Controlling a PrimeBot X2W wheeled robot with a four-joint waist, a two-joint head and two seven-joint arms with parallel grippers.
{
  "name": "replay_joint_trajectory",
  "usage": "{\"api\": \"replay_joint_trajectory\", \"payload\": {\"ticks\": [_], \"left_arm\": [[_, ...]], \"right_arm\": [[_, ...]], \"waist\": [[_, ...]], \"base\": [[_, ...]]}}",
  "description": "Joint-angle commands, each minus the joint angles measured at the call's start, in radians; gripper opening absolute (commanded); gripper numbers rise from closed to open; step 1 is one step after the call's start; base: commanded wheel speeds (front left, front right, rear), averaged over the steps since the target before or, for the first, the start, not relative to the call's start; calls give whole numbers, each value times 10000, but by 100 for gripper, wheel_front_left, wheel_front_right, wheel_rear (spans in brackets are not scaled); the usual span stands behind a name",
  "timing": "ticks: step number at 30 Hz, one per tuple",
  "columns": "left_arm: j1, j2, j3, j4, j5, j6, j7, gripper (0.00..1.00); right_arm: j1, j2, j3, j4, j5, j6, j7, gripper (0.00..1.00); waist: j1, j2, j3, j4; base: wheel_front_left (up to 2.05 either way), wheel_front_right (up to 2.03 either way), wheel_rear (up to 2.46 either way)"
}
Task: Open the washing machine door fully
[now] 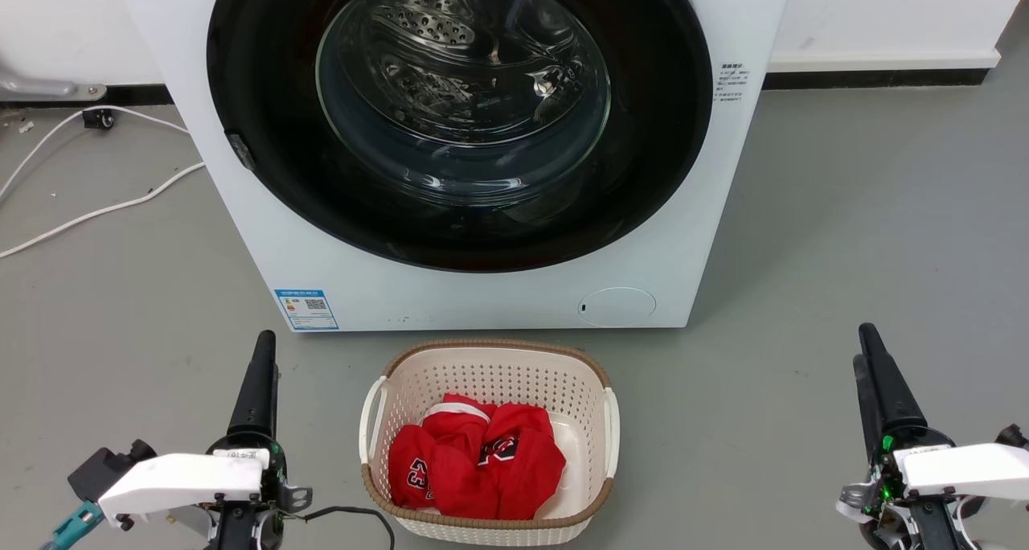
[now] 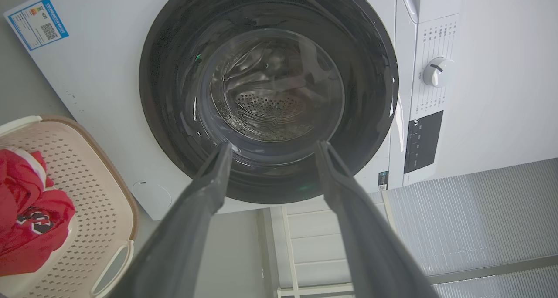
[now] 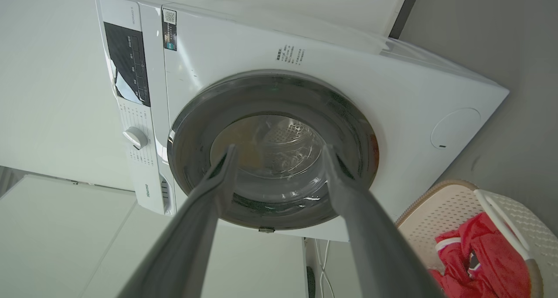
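The washing machine door (image 1: 462, 92) is shut flat on the front of the white washing machine (image 1: 289, 244), on the far side of the grey floor (image 1: 844, 236) from the robot. It is a big shiny black circle with a clear glass bowl in the middle. Nothing touches it yet, so the step in hand looks like reaching for it. On its left edge sits a small dark tab (image 1: 241, 149). That is likely the spot to pull, so the left gripper (image 1: 264, 342) seems the better one to send. It should hook behind that edge and not push on the slippery glass. Then it should pull out in a wide curve, since the door would likely turn about its right side. The basket (image 1: 378, 397) of red clothes (image 1: 482, 461) stands on the floor on the near side of the machine, so the arm should pass over it without bumping it. Both grippers sit low and near, well apart from the door, with the right gripper (image 1: 867, 341) off at the right. In the wrist views the jaws of each stand open and hold nothing. The top of the door is cut off in the head view. No hinge can be seen. It is also too hard to tell how the tab works or whether the door is locked.
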Motion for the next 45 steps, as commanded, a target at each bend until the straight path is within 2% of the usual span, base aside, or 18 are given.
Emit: {"api": "replay_joint_trajectory", "payload": {"ticks": [1,18,25,45], "left_arm": [[-162,34,61,-354,560,-13,-126,100],[-16,15,-126,-949,3934,-20,-743,100],[25,9,-308,-1035,5358,-23,-969,100],[146,-10,-349,-1044,8077,46,-1510,100]], "right_arm": [[-109,-17,50,-363,-638,3,-118,100],[132,22,243,-1046,-5088,4,-731,100],[206,37,191,-1112,-6358,3,-944,100],[359,73,341,-1381,-9719,3,-1278,100]], "waist": [[0,0,1,1],[0,0,-22,28],[0,0,-27,46],[0,0,-13,87]], "base": [[0,0,0],[0,0,0],[0,0,0],[0,0,0]]}}
